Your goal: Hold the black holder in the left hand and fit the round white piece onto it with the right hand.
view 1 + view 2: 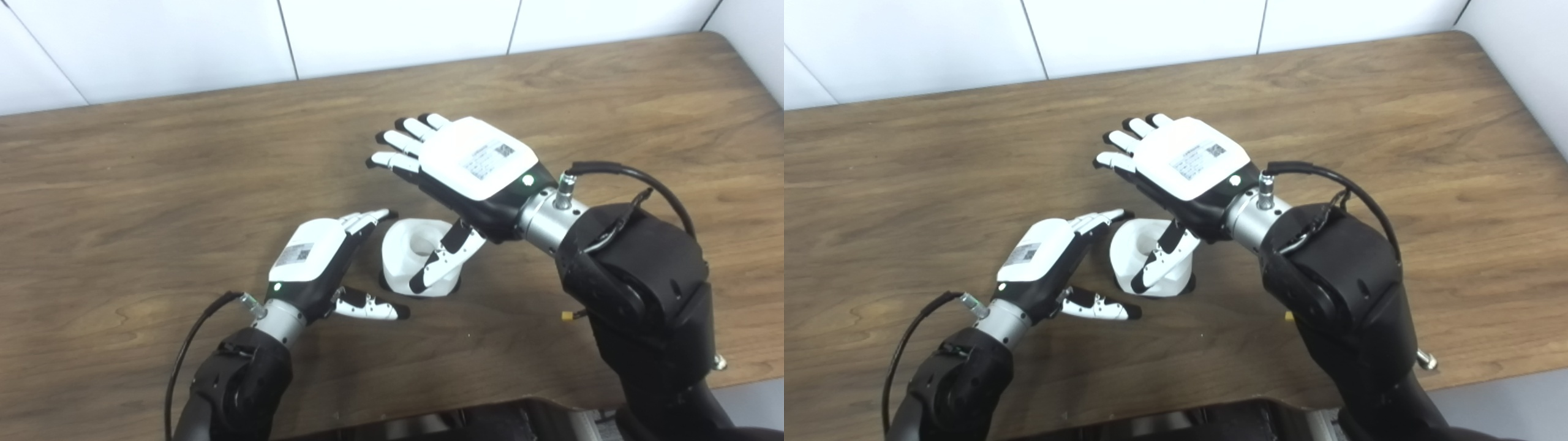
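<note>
On the brown wooden table (184, 184), my left hand (318, 263) and right hand (465, 165), both spread and empty, flank the round white moulded piece (407, 254), apparently seated on its black holder (386, 285); next, I judge, withdrawing clear.

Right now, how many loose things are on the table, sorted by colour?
White: 1, the round white piece
Black: 1, the black holder, only a sliver showing under the white piece
Total: 2

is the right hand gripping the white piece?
No: the right hand hovers open, fingers spread, above the round white piece standing on the table.
</note>
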`<act>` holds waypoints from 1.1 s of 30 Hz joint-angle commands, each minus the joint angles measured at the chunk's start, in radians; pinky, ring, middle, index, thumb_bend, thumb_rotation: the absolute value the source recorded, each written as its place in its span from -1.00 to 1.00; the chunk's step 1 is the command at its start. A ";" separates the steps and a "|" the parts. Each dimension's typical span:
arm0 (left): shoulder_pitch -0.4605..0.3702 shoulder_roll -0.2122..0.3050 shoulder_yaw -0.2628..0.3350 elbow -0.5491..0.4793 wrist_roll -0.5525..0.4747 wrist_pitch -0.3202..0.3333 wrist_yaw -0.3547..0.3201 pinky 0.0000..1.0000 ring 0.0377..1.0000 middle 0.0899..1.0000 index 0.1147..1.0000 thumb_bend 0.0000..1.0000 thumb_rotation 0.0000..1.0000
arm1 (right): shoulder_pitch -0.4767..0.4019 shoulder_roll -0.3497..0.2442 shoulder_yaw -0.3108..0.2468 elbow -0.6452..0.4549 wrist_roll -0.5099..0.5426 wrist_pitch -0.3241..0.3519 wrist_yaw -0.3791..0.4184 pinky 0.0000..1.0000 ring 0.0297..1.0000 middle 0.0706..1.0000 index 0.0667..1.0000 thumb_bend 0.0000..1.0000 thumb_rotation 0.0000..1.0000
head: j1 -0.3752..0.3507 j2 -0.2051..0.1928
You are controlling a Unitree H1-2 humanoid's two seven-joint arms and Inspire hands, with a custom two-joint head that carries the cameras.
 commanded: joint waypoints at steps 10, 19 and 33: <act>-0.026 0.008 0.010 -0.054 -0.013 0.025 -0.059 0.85 0.92 0.90 0.96 1.00 -0.34 | -0.015 0.010 -0.029 -0.011 0.005 -0.012 0.088 1.00 1.00 0.94 0.78 1.00 0.05 | 0.003 -0.004; 0.029 0.006 0.140 -0.150 -0.198 0.033 -0.011 0.50 0.78 0.87 0.99 0.98 -0.17 | -0.009 0.000 -0.098 -0.025 0.093 0.076 0.091 0.93 1.00 0.93 0.77 1.00 0.24 | 0.007 -0.010; 0.159 -0.039 0.352 -0.212 -0.485 0.012 0.172 0.85 0.89 0.89 0.97 0.33 0.29 | 0.113 -0.021 -0.393 0.017 0.463 0.308 -0.067 0.66 0.89 0.91 0.86 0.29 1.00 | 0.040 -0.031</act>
